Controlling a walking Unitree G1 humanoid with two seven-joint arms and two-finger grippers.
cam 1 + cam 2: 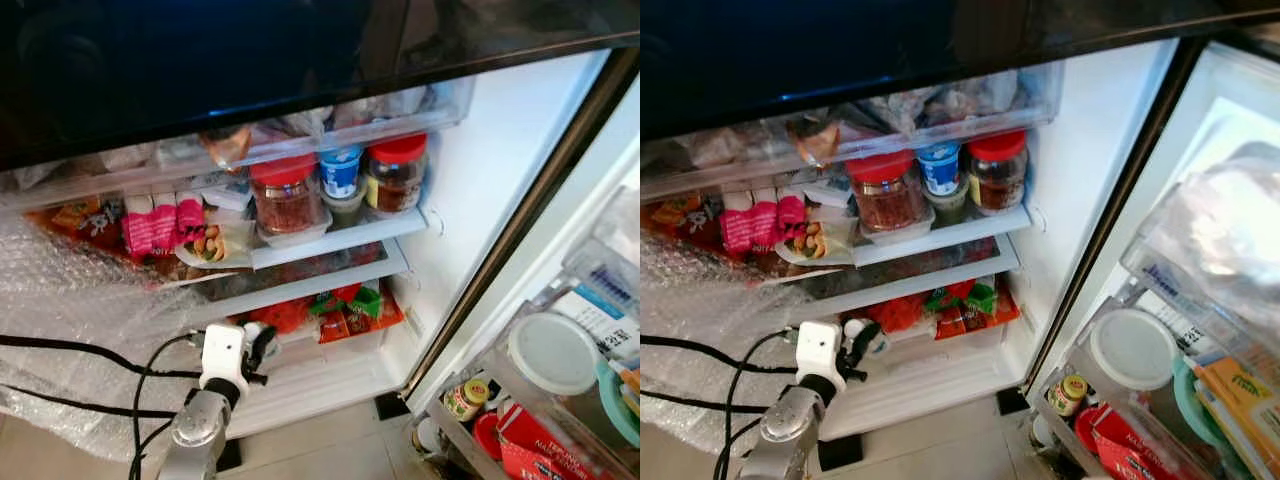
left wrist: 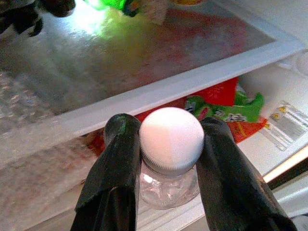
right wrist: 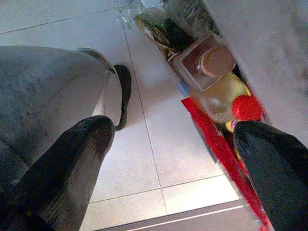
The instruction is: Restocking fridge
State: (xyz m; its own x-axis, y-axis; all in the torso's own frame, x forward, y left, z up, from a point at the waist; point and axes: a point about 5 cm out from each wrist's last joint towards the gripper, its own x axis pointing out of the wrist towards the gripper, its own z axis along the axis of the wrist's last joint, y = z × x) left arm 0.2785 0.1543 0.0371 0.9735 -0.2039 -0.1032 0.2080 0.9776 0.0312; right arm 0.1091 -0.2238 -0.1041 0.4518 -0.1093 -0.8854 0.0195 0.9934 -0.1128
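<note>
My left gripper (image 2: pixel 169 127) is shut on a small clear bottle with a white cap (image 2: pixel 171 139), one black finger on each side of its neck. It holds the bottle below the fridge's lowest white shelf edge (image 2: pixel 159 94), in front of the red and green packets (image 1: pixel 345 310). From the head views, the left gripper (image 1: pixel 255 350) reaches into the low part of the open fridge. My right gripper (image 3: pixel 175 139) hangs open over the tiled floor, nothing between its fingers.
The middle shelf (image 1: pixel 340 238) carries two red-lidded jars (image 1: pixel 285 195), a blue-lidded tub (image 1: pixel 340 170) and pink packs (image 1: pixel 155 225). Bubble wrap (image 1: pixel 70 300) and black cables (image 1: pixel 60 345) lie at left. The open door's bins (image 1: pixel 520 410) at right hold a white-lidded container (image 1: pixel 552 352). Bottles (image 3: pixel 214 60) stand in the door's bottom bin.
</note>
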